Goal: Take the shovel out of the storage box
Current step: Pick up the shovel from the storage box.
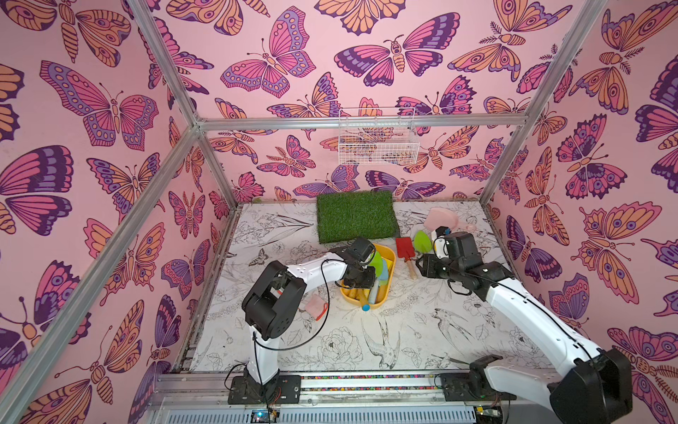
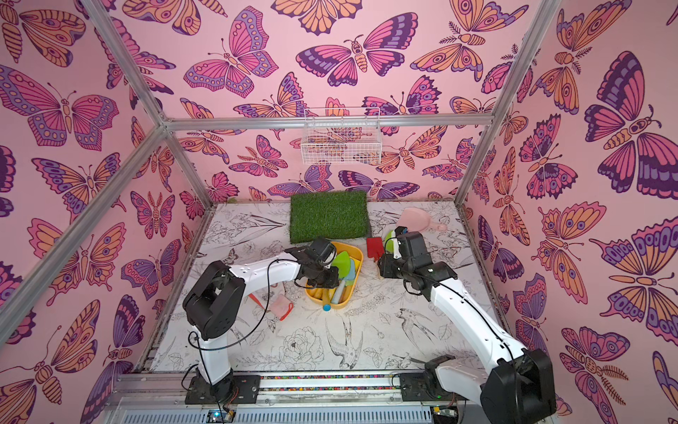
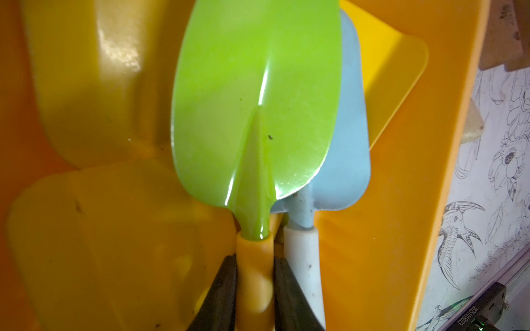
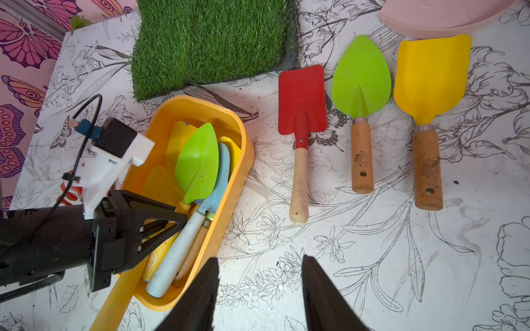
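My left gripper (image 3: pixel 253 266) was clamped on the orange handle of the green shovel (image 3: pixel 255 94), just below the neck of the blade, with a jaw on either side. The shovel lay in the storage box (image 3: pixel 401 229), which sat near the middle of the table (image 1: pixel 403 330), just in front of the grass mat (image 1: pixel 356 216) at the far edge. Its long axis ran along the box's length, blade toward the far edge and handle toward the near one, in line with my gripper.

The blade rested over the blue shovel (image 3: pixel 350 143), whose white handle lay just beside the held one. I judged that a straight lift would clear it better than a sideways drag. The box walls closed in both flanks, and above was free.

My right gripper (image 4: pixel 259 259) hung partly open and empty over bare table near the red shovel (image 4: pixel 301 100). That took up the room toward the table's right edge, and the left side looked more open.
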